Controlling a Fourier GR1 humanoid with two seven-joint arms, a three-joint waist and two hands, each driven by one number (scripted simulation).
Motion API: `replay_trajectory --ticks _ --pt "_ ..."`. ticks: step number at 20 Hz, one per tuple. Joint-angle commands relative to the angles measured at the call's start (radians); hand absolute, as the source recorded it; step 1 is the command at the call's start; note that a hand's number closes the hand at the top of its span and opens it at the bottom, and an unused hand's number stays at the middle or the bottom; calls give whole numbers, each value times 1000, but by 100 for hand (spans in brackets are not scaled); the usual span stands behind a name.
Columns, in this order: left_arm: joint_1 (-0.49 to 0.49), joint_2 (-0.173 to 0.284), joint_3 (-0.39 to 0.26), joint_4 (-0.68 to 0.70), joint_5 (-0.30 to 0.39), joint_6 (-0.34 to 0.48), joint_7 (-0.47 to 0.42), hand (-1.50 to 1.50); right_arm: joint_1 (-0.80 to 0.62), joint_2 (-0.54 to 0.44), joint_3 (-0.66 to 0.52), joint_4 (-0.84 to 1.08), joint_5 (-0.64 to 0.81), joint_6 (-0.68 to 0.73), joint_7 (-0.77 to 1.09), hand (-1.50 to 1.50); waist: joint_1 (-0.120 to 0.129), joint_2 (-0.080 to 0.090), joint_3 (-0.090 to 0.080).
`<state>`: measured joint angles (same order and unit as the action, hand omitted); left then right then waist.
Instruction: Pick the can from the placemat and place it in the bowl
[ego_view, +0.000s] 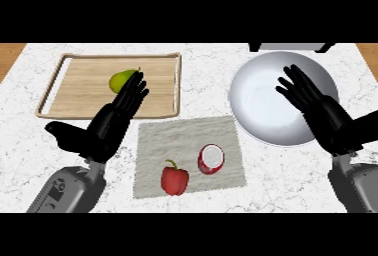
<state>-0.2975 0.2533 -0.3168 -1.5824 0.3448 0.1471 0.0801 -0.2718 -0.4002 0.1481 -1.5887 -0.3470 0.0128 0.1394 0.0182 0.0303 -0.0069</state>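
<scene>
Standing upright on the placemat (159, 135), the can (210, 159) is seen beside a red pepper (174, 180). Both hands are held open: the left hand (111, 122) beside the tray (179, 85), the right hand (317, 107) over the bowl (258, 100).

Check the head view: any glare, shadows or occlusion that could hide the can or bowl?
Head view: lighting even, no hard shadows; the can stands unobstructed on the placemat beside the red pepper. The bowl shows a soft sheen, no blown-out glare, but the right hand covers its right part. The left hand overlaps the green fruit on the tray.
</scene>
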Motion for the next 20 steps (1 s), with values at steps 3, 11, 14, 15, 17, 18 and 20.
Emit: replay_trajectory --ticks 3,11,14,15,17,18,20 --pt "35 129 121 46 -75 56 2 0 -55 -7 8 -153 129 -104 -5 150 -12 -38 5" --pt "162 235 217 93 -130 139 4 0 138 -167 56 -157 576 -374 258 -150 -69 -64 -1" --pt "151 246 242 108 -122 136 9 0 223 -114 220 -348 755 -447 330 -150 -79 -60 -1" --pt "170 228 232 103 -131 154 4 0 277 -115 271 -403 798 -442 355 -150 -86 -62 -1" --pt "189 239 236 100 -122 128 -5 0 332 -108 344 -486 919 -461 454 -150 -74 -56 0" --pt "175 216 225 81 -136 155 -2 0 346 -113 349 -556 976 -463 535 -150 -73 -53 1" --pt "189 260 258 76 -114 114 -3 0 380 -83 420 -587 1118 -456 637 -150 -55 -49 1"
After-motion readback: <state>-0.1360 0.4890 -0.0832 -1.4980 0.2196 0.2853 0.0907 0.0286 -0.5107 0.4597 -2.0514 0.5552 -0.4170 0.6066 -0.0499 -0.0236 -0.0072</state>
